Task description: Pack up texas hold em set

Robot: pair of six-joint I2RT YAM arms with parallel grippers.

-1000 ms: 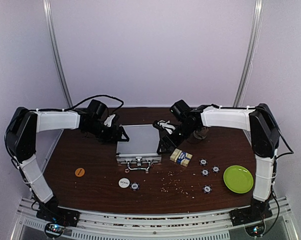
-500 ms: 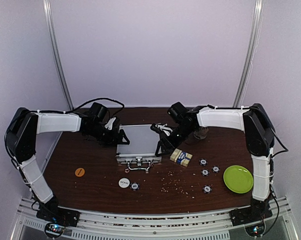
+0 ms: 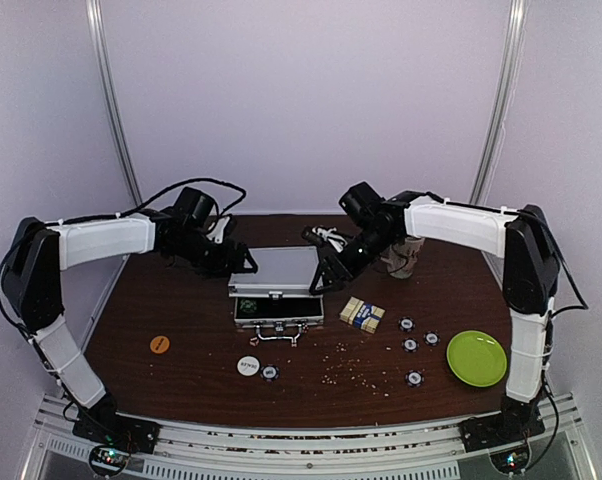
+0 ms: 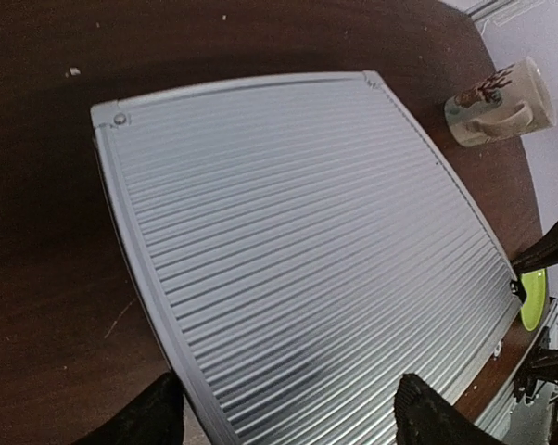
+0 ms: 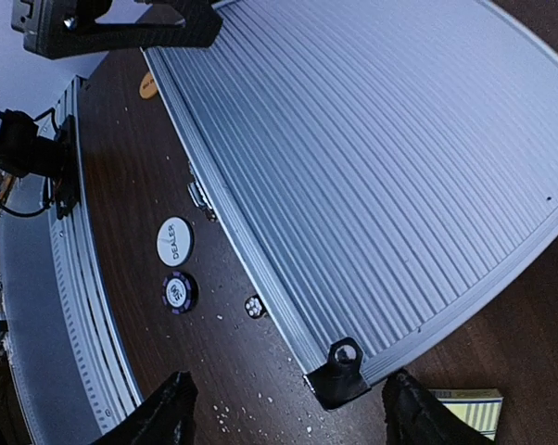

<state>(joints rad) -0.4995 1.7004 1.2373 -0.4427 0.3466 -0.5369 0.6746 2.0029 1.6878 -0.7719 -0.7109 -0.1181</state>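
Silver ribbing has shifted: from above, we see the case, flat and shut a second ago, now with its lid tipped up at the front over a black slit of interior. The left gripper and right gripper sit at its side edges. The card deck, chips and white disc lie loose nearby, so we judge packing can start once it opens fully. At our left wrist the fingers are spread, with the lid edge between them. At our right wrist the jaws also stand apart, astride the lid's corner.
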